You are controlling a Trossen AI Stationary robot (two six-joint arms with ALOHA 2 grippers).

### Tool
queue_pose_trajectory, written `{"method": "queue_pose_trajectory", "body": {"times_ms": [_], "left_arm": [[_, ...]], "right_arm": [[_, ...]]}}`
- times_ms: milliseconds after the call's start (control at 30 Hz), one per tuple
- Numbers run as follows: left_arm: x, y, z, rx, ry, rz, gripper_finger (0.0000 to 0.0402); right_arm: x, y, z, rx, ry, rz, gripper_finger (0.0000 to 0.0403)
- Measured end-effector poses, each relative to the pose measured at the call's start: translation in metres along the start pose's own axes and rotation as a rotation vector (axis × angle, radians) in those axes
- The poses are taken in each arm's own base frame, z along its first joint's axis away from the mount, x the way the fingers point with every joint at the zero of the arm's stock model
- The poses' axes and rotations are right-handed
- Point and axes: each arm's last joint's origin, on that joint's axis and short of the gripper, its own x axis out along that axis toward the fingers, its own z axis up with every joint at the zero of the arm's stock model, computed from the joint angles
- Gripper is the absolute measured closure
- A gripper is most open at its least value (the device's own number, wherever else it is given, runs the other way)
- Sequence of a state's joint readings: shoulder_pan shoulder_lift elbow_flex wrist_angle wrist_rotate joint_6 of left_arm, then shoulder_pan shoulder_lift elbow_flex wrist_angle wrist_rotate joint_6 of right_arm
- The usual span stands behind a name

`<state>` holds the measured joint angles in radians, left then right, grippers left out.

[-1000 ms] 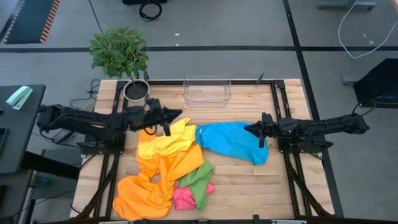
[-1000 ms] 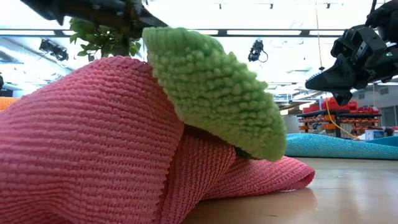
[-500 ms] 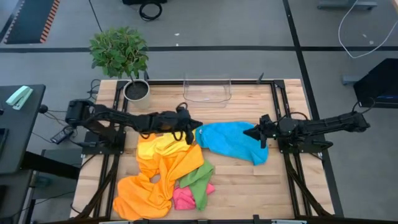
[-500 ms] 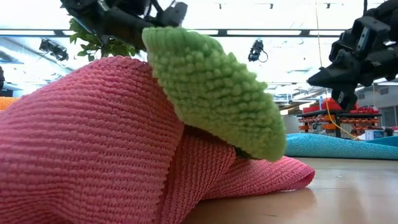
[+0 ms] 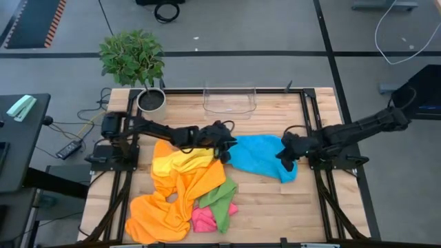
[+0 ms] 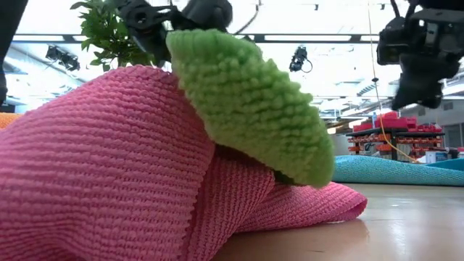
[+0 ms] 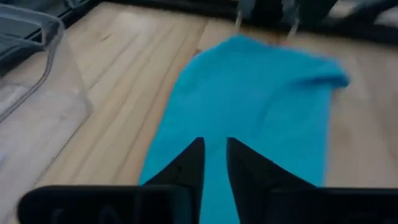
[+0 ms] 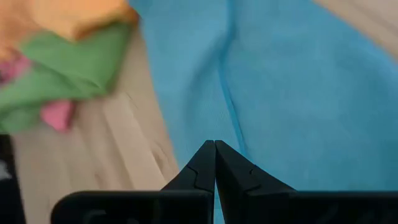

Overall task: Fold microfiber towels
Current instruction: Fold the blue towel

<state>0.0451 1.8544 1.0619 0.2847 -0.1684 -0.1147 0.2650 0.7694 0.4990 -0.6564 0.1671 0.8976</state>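
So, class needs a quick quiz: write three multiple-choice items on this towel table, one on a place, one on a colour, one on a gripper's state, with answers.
1. Where does the clear plastic bin stand?
A. At the table's far edge, beyond the blue towel
B. On top of the orange towels
C. On the floor beside the plant

2. What colour is the towel lying between the two grippers?
A. Pink
B. Blue
C. Yellow

3. How do the right gripper fingers stand?
A. Spread wide apart
B. Clamped on the green towel
C. Shut, tips together, above the blue towel

Answers:
1 A: the high view shows the bin at the far edge of the table, apart from the cloths.
2 B: the left gripper is at one end of it, the right gripper at the other.
3 C: the right wrist view shows the tips meeting with nothing between them.
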Motion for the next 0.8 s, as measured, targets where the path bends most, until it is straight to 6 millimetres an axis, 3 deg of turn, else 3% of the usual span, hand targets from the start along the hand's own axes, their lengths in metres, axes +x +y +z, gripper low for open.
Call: {"method": "queue_pose_trajectory", "body": {"times_ms": [300,567,800], "left_arm": [[0.028,0.03,-0.016,0.03,0.328,-0.021,0.0251],[0.033,0.05,-0.02,-0.011,0.349,0.013,0.0219],[0.036,0.048,-0.026,-0.082,0.379,-0.068,0.0225]], "right_arm": [[0.016,0.014,-0.017,0.022,0.163,-0.13,0.0378],[0.024,0.015,-0.021,0.031,0.163,-0.191,0.0307],[0.025,0.015,-0.022,0.09,0.166,-0.201,0.0257]]}}
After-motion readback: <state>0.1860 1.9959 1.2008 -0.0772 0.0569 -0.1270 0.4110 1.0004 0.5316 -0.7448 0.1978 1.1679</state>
